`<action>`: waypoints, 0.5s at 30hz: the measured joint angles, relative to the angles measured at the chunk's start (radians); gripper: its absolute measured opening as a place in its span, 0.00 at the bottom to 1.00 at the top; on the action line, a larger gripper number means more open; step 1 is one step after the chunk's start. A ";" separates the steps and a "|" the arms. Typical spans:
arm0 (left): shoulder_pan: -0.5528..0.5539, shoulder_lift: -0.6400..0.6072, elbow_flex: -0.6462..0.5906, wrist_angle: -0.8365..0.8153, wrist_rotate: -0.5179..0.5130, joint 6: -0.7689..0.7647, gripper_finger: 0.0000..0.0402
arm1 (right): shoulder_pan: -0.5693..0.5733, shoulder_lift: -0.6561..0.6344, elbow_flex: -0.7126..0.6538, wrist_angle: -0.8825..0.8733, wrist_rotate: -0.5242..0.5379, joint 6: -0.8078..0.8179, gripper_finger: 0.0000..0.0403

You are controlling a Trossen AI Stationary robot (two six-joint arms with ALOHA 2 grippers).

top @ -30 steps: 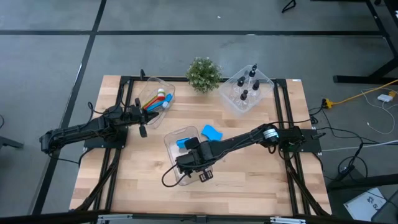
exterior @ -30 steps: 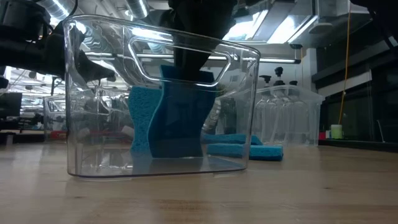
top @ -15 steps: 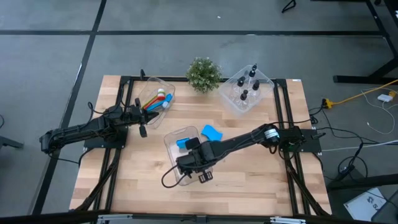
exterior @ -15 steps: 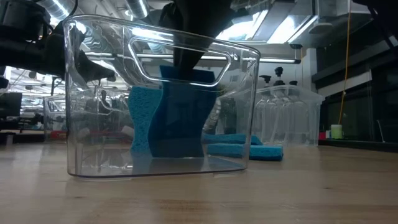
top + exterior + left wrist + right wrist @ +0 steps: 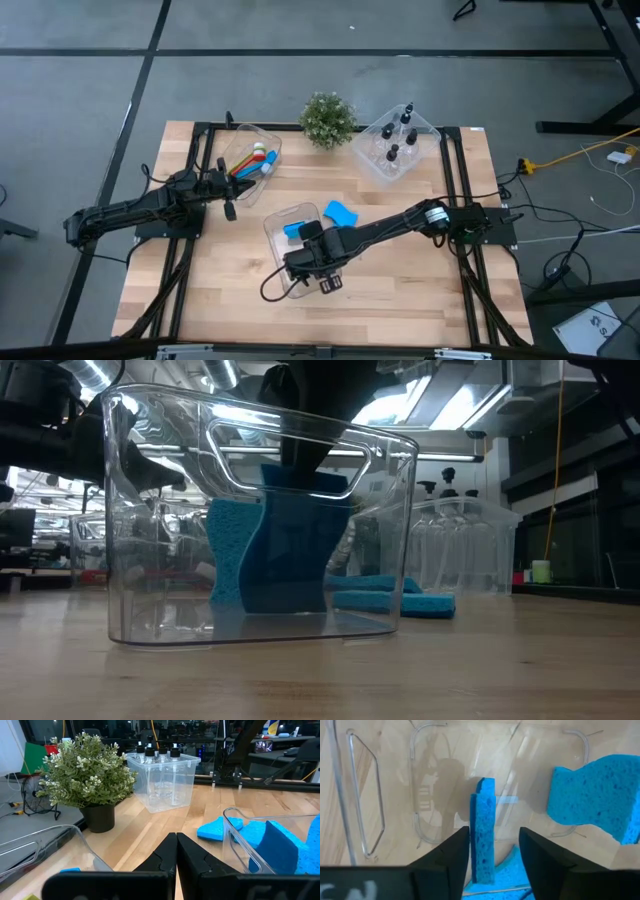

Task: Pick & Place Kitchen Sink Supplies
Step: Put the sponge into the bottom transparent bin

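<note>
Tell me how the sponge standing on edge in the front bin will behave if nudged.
The sponge stands on a thin edge in the bin, so it probably tips easily. Its porous foam looks light and squashy, likely to give rather than slide. The right gripper straddles it with fingers apart.
</note>
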 joint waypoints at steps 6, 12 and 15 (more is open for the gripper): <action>0.000 0.000 0.000 0.000 0.000 0.000 0.00 | 0.000 0.000 0.000 0.004 0.008 -0.006 0.50; 0.000 0.000 0.000 0.000 0.000 0.000 0.00 | -0.001 0.000 0.000 0.004 0.027 -0.022 0.48; 0.000 0.000 0.000 0.000 0.000 0.000 0.00 | -0.002 0.000 0.000 0.003 0.029 -0.027 0.47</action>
